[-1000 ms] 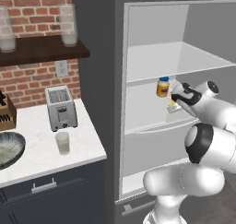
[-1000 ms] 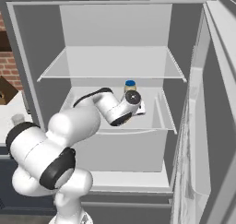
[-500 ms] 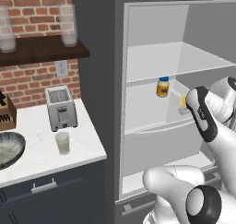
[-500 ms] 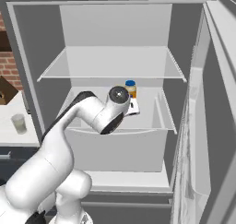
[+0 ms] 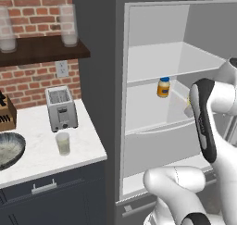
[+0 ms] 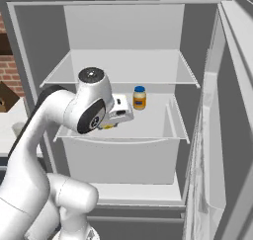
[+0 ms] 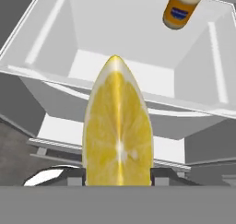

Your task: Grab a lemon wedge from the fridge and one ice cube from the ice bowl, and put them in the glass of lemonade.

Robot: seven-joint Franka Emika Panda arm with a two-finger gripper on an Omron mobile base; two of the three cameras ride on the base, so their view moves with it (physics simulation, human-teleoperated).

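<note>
Since a second ago the arm has pulled back from the middle shelf of the fridge (image 6: 123,128). Earlier the hand sat close beside the orange jar (image 6: 139,98); now, in the right base view, it hangs at the shelf's front edge, to the left of the jar and apart from it. The jar has not shifted on the shelf.

The jaws are clamped on the lemon wedge (image 7: 118,126). In the hand view the wedge stands upright between the two dark finger tips, its cut face toward the camera, in front of the open fridge, with the jar above and to the right.

From the base cameras the gripper (image 6: 109,126) is mostly hidden. In the right base view the arm's big round joint covers it, and just a sliver of yellow shows under the hand. In the left base view the forearm blocks the hand, leaving a small yellow speck at its edge, right of the jar.

On the surface left of the fridge, the glass of lemonade (image 5: 63,143) stands in front of the toaster (image 5: 60,108). The ice bowl (image 5: 9,149) lies left of the glass, cut off by the picture's edge.
</note>
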